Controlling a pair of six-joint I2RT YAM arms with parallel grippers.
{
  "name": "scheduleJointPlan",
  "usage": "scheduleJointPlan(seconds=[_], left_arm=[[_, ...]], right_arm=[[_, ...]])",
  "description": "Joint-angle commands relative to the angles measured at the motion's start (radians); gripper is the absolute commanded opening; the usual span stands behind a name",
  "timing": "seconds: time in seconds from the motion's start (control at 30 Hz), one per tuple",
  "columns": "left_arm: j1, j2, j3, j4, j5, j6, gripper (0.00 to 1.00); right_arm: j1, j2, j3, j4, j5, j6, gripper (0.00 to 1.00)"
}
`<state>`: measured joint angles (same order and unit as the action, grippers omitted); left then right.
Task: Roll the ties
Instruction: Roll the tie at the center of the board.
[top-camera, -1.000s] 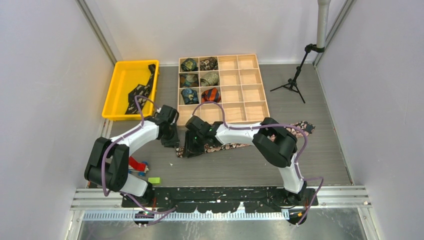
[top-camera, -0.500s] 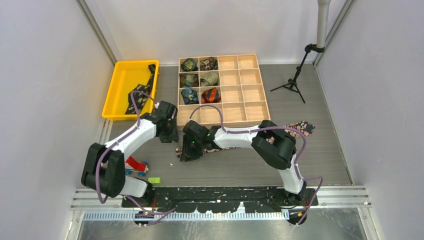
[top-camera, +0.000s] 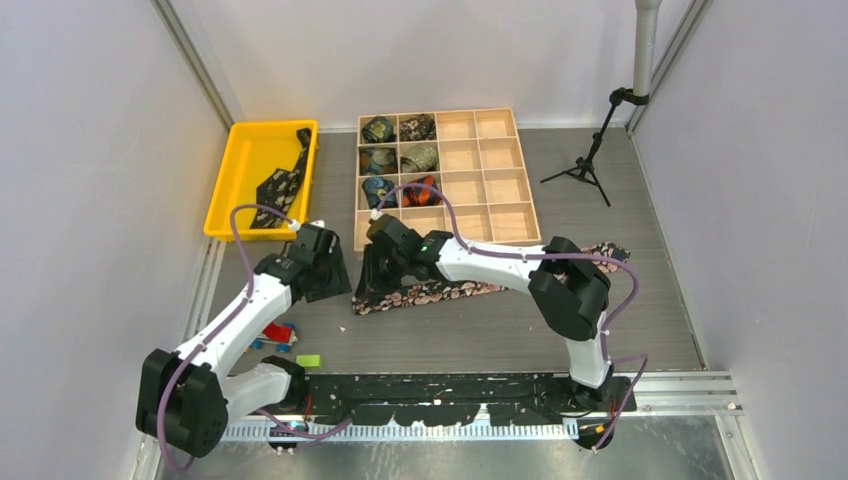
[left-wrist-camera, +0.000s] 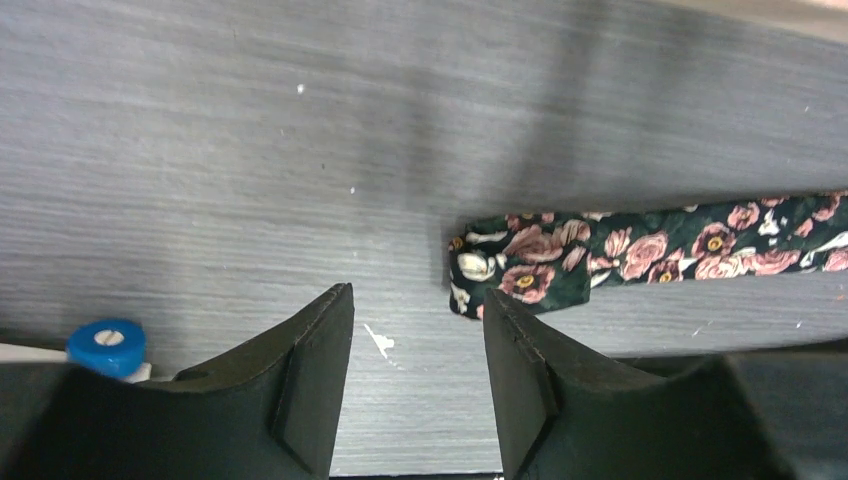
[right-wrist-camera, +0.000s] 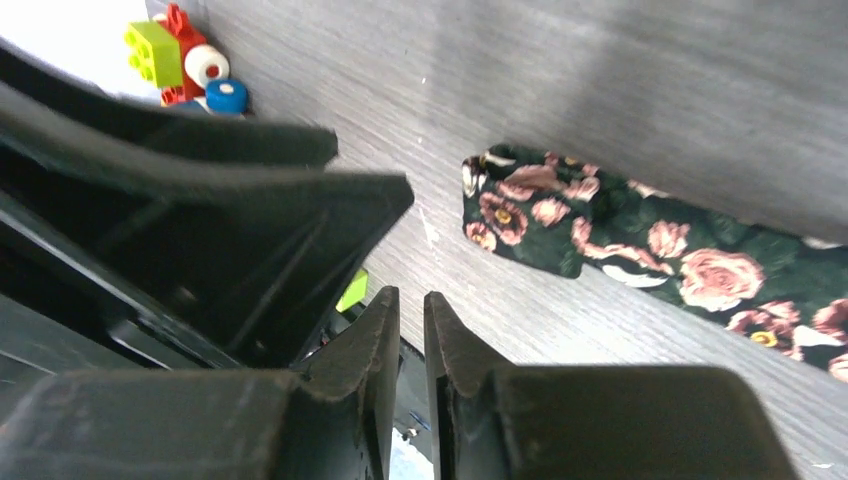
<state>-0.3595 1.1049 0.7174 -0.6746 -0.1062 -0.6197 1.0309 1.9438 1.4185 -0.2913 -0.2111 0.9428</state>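
Ties sit in three places, as we see from the top camera. The floral tie (top-camera: 440, 293) lies flat and unrolled on the grey table (top-camera: 480, 335). It runs from its left end by the grippers out to the right, just on the near side of the wooden box (top-camera: 487, 188). Six rolled ties (top-camera: 421, 157) fill the two left columns of that box, one to a compartment, in the three far rows. A dark tie (top-camera: 283, 182) lies in the yellow tray (top-camera: 245, 160) at the far left, with one end reaching toward the tray's far right corner.

The left gripper (top-camera: 333, 285) hangs over bare table just left of the floral tie's left end. In its wrist view we find its fingers (left-wrist-camera: 310, 380) standing well apart with nothing between them. The tie's end lies just beyond one fingertip and apart from it.

The right gripper (top-camera: 378, 290) is above that same end of the tie. Its wrist view shows us its fingers (right-wrist-camera: 365, 400) drawn nearly together, with only a thin slit between them and nothing in it. The tie's end lies on the table past the tips, untouched.

Toy blocks (top-camera: 275, 333) and a green block (top-camera: 308, 361) lie near the left arm at the near edge. A tripod (top-camera: 585, 165) stands at the far right.
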Motion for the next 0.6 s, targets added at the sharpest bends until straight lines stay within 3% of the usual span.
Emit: scheduleJointPlan(seconds=[0.0,0.57], left_arm=[[0.004,-0.076,-0.061,0.026,0.058,-0.050,0.52],[0.004,-0.121,-0.134,0.087,0.135,-0.068,0.51]], right_arm=[[-0.038,0.038,0.066,-0.033,-0.015,-0.045,0.19],[-0.059,0.133,0.061,-0.008,-0.048,-0.059,0.13]])
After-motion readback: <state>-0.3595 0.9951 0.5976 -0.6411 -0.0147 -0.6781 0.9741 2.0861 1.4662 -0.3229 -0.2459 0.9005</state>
